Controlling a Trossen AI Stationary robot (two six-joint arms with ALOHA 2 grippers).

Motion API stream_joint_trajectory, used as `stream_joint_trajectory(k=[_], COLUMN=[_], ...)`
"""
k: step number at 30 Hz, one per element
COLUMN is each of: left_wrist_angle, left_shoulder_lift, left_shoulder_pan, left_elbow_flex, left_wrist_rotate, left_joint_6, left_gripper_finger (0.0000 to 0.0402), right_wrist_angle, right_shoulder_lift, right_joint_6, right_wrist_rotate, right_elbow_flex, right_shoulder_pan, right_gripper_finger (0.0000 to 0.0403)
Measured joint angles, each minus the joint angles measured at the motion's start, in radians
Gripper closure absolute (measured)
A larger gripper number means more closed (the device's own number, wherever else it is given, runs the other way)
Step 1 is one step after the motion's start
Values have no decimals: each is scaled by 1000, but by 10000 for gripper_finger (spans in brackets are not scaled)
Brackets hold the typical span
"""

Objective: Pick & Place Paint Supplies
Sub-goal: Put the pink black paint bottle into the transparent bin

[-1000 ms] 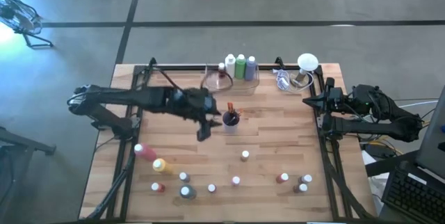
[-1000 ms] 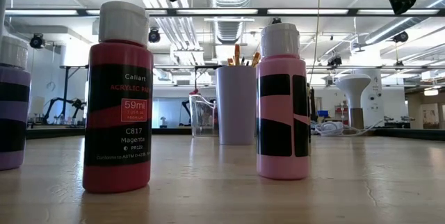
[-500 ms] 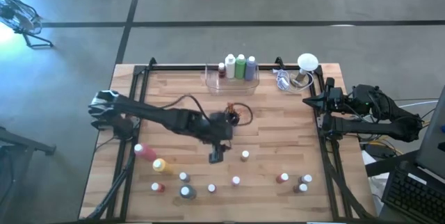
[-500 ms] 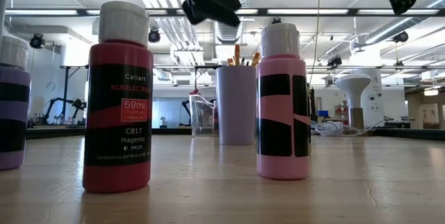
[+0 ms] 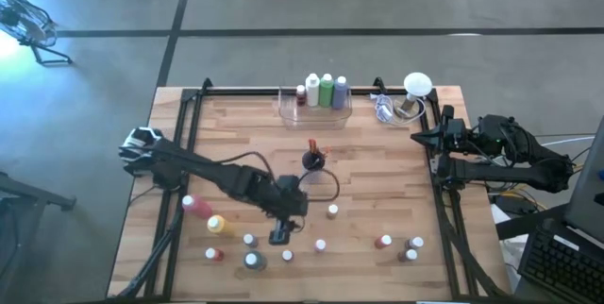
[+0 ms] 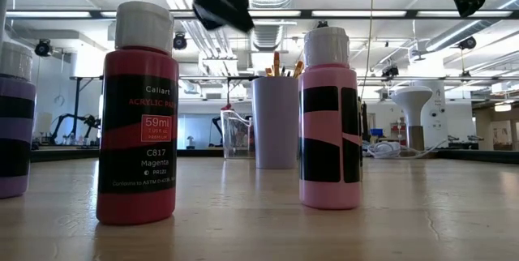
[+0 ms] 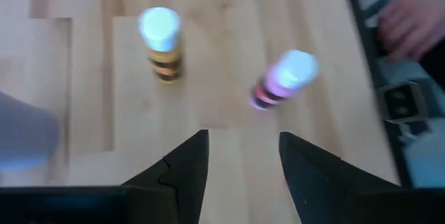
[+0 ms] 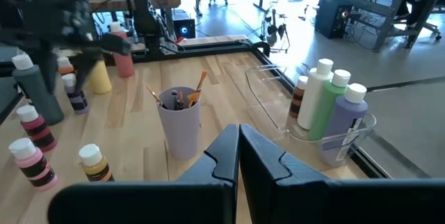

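wooden table (image 5: 377,167): left gripper (image 5: 280,236) hovers near the front edge over scattered small paint bottles (image 5: 320,244), fingers spread, empty. we judge: reach step; next, descend on one. right gripper (image 5: 422,138) parked at right edge, fingers pressed together.

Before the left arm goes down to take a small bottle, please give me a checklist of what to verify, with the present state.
1. Left gripper open and empty: ok.
2. Left gripper over the front group of small bottles: ok; it hangs above them in the high view.
3. Aligned on one bottle: not ok; the pink bottle and yellow bottle both lie ahead of its fingers.
4. Target standing upright: ok.
5. Right gripper shut, parked at the right edge: ok.
6. Brush cup clear of the left arm: ok.
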Motion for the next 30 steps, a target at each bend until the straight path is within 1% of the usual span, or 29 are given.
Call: stream_joint_trajectory(k=[5,9,13,23,26,30], left_wrist_angle=[-17,-20,-9,49,52,96], left_shoulder_lift=[-41,-44,-41,-36,-32,-31], left_shoulder_pan=[-105,-186,-233,-246,-246,-242], left_elbow_flex=[0,0,0,-8,-32,-81], left_wrist_rotate=[4,3,-2,-38,-38,-38], left_joint_6=[-59,-107,-117,-100,-111,-143], left_gripper_finger=[233,236,236,236,236,236], right_wrist_angle=[0,0,0,0,0,0], right_shoulder_lift=[0,0,0,0,0,0], right_joint_6=[0,0,0,1,0,0], right_wrist_rotate=[0,0,0,0,0,0], right_elbow_flex=[0,0,0,0,0,0], right_shoulder_pan=[0,0,0,0,0,0], right_gripper_finger=[394,394,394,394,394,394])
